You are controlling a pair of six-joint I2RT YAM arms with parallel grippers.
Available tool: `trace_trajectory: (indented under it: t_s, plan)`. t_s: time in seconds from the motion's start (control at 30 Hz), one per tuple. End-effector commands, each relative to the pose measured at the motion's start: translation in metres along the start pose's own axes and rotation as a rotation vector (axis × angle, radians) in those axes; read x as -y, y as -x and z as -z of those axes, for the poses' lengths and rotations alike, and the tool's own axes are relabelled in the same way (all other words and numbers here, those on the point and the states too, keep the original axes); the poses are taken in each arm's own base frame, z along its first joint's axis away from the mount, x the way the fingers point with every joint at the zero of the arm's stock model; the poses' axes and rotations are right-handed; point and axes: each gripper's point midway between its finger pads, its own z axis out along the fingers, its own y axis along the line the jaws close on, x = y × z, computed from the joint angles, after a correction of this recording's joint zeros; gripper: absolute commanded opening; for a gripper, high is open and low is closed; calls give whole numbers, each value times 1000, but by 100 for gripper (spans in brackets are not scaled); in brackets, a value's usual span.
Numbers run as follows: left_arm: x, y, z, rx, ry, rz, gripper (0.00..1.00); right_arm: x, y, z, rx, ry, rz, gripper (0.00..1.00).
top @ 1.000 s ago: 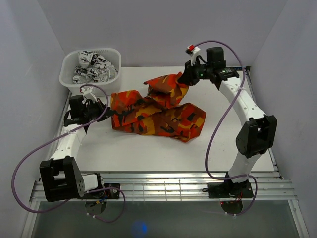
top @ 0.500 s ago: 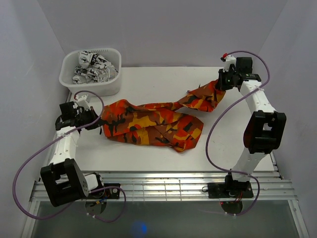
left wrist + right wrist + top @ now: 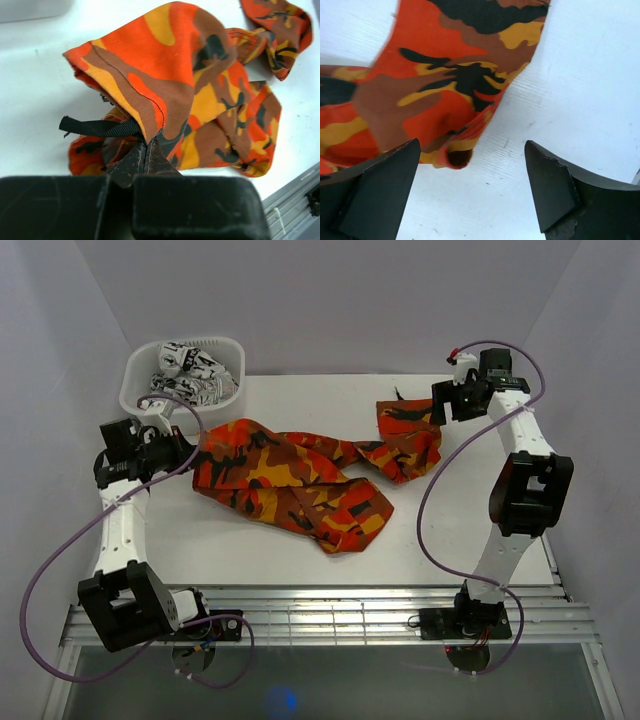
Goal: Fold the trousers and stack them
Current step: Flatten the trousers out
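Item: orange, brown, yellow and black camouflage cloth trousers [image 3: 290,475].
Location: on the white table top [image 3: 250,560], stretched from the left side to the far right, between the two arms.
Condition: rumpled and twisted, not folded flat. One part spreads toward the near middle of the table. Another runs to the far right and ends in a doubled-over patch.
Detail: a black flat drawstring [image 3: 95,127] sticks out of the bunched end, as the left wrist view shows.
Left gripper [image 3: 185,452]: at the left end of the trousers, with its fingers pressed together on a pinch of the cloth edge beside the drawstring. In the left wrist view the fabric rises from the closed tips and drapes away over the table.
Right gripper [image 3: 440,405]: at the far right of the table, just beside the doubled-over end. The fingers stand wide apart with nothing between them. In the right wrist view the hem of the cloth and bare table lie below the gap. Whether it touches the cloth cannot be told.
Container: white plastic basket [image 3: 225,405] at the far left corner, near the left arm and apart from the trousers.
Contents of container: black and white patterned cloth [image 3: 185,375], crumpled.
Near edge: metal rail frame [image 3: 350,615] carrying both arm bases.
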Motion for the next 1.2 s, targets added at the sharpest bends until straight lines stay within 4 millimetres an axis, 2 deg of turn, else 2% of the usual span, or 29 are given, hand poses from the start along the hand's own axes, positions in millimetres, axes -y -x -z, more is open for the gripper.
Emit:
trace_trajectory:
  t_s: [0.0, 0.07, 0.1, 0.13, 0.17, 0.2, 0.23, 0.27, 0.3, 0.37, 0.4, 0.47, 0.5, 0.53, 0.57, 0.6, 0.67, 0.7, 0.73, 0.9, 1.03, 1.07, 1.1, 1.13, 1.17]
  plan:
    - [25, 24, 7, 55, -113, -10, 0, -48, 61, 73, 205, 173, 56, 90]
    - [27, 17, 3, 32, -124, 68, 0, -73, 76, 87, 269, 246, 85, 90]
    - [28, 12, 2, 20, -131, 99, 0, -90, 84, 100, 312, 295, 106, 90]
    - [29, 8, 1, 9, -138, 125, 0, -119, 92, 102, 345, 355, 149, 93]
    - [31, -3, -2, -14, -157, 165, 0, -134, 90, 102, 349, 396, 161, 94]
    - [33, -7, -5, -22, -160, 224, 0, -168, 93, 107, 366, 466, 205, 99]
    - [34, -13, -7, -31, -165, 269, 0, -186, 97, 108, 387, 495, 228, 97]
    - [36, -23, -12, -45, -194, 318, 0, -204, 92, 103, 379, 528, 247, 93]
    - [40, -27, -14, -61, -211, 406, 0, -241, 88, 103, 378, 586, 297, 89]
    - [48, -29, -20, -61, -262, 475, 0, -274, 91, 100, 419, 606, 358, 86]
    - [57, -36, -21, -93, -293, 588, 0, -309, 77, 95, 403, 656, 405, 85]
    - [67, -34, -27, -91, -332, 625, 0, -339, 76, 86, 438, 653, 461, 85]
    - [72, -37, -29, -110, -335, 701, 0, -369, 67, 88, 434, 694, 501, 85]
    - [78, -37, -31, -120, -349, 719, 0, -384, 65, 88, 441, 707, 521, 86]
    - [80, -34, -33, -112, -361, 725, 0, -394, 64, 87, 445, 699, 537, 88]
    - [79, -35, -37, -122, -359, 755, 0, -418, 59, 90, 462, 731, 574, 92]
    - [81, -31, -39, -135, -373, 818, 0, -433, 50, 88, 479, 727, 614, 98]
    - [80, -31, -40, -143, -374, 839, 0, -449, 48, 95, 517, 745, 641, 95]
    - [80, -31, -42, -157, -382, 865, 0, -453, 36, 89, 505, 749, 653, 92]
    - [80, -32, -43, -170, -384, 892, 0, -481, 12, 87, 500, 783, 743, 90]
    - [81, -33, -43, -173, -379, 911, 0, -504, 7, 77, 521, 748, 796, 90]
    - [82, -35, -42, -174, -378, 914, 0, -504, 10, 71, 527, 703, 798, 90]
    - [83, -34, -41, -174, -382, 914, 0, -515, 8, 66, 531, 687, 812, 90]
    - [83, -35, -41, -176, -383, 915, 0, -517, 11, 61, 540, 655, 819, 90]
    - [84, -35, -40, -173, -384, 914, 0, -515, 15, 46, 541, 590, 812, 90]
